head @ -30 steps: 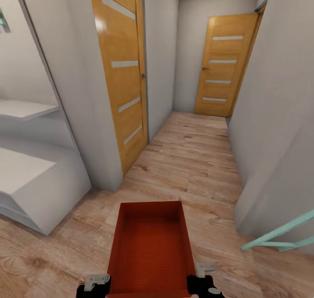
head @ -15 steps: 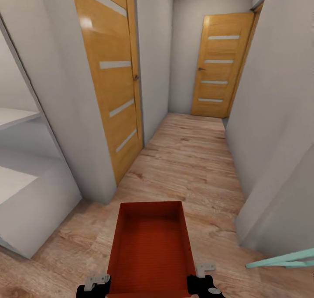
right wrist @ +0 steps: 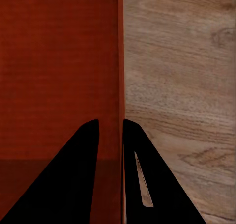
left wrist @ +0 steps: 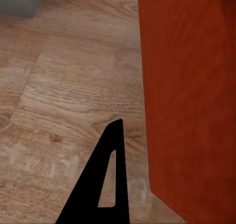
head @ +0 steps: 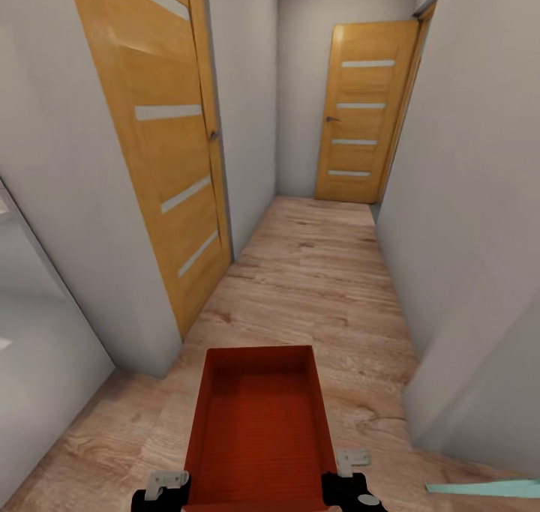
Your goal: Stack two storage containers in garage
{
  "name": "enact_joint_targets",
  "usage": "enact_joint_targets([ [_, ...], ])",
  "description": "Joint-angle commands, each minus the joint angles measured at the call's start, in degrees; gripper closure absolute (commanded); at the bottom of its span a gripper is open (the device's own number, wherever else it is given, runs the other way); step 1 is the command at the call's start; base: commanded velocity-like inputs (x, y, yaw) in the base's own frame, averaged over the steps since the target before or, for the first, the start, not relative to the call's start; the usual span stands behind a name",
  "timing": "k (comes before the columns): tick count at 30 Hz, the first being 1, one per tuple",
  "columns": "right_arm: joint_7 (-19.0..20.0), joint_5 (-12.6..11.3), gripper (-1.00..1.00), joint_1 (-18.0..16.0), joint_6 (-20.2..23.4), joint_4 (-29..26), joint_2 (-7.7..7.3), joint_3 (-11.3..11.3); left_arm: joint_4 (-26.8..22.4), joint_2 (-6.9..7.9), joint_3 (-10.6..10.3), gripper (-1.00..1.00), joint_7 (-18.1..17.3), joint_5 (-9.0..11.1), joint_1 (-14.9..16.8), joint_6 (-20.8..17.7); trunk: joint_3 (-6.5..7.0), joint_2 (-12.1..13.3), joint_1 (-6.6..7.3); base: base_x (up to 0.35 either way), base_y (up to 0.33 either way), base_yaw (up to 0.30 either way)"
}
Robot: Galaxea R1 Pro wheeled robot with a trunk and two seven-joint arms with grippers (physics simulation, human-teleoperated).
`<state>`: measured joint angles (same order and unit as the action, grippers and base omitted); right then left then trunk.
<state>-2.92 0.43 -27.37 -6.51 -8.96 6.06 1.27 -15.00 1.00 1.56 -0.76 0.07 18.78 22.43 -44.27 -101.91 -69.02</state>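
From the head camera, one orange-red storage container [head: 259,429] is carried low in front of the robot, open top up and empty, its ribbed bottom in plain sight, with the left gripper [head: 163,489] at its near left corner and the right gripper [head: 351,476] at its near right corner. Beyond the container a narrow corridor of light wood-plank floor [head: 322,272] runs ahead between pale grey walls, with a slatted wooden door [head: 169,145] standing along the wall to the container's left and a second matching open door [head: 364,111] at the far end; a thin turquoise bar [head: 484,488] lies on the planks to the container's right. In the left wrist view, one dark finger [left wrist: 105,184] of the left gripper sits just outside the container's outer wall [left wrist: 189,101], over the plank floor; its other finger is hidden by that wall, so I cannot tell how wide it stands or whether it truly clamps the wall. In the right wrist view the right gripper's two fingers [right wrist: 73,180] straddle the container's thin side wall [right wrist: 120,62], one inside over the ribbed bottom and one outside over the planks, closed to a narrow slit with the wall pinched between them. As a judgement, the task is at an early stage: this container is in transit through a hallway, no concrete garage floor is in sight, and setting it down, bringing the second container and stacking the pair all remain.
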Motion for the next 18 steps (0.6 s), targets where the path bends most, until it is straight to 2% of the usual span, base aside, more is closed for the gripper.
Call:
enact_joint_targets([
  [1, -0.3, 0.1, 1.0, -0.1, -0.2, 0.0, 0.01, -0.2, 0.1, 0.0, 0.5, 1.0, 0.1, 0.2, 0.0, 0.2, -0.05, 0.0, -0.03, 0.346, 0.0, -0.005],
  [18, -0.3, 0.1, 1.0, -0.1, -0.2, 0.0, 0.01, -0.2, 0.1, 0.01, 0.5, 1.0, 0.1, 0.2, 0.0, 0.1, -0.05, 0.0, -0.03, 0.346, 0.0, -0.001],
])
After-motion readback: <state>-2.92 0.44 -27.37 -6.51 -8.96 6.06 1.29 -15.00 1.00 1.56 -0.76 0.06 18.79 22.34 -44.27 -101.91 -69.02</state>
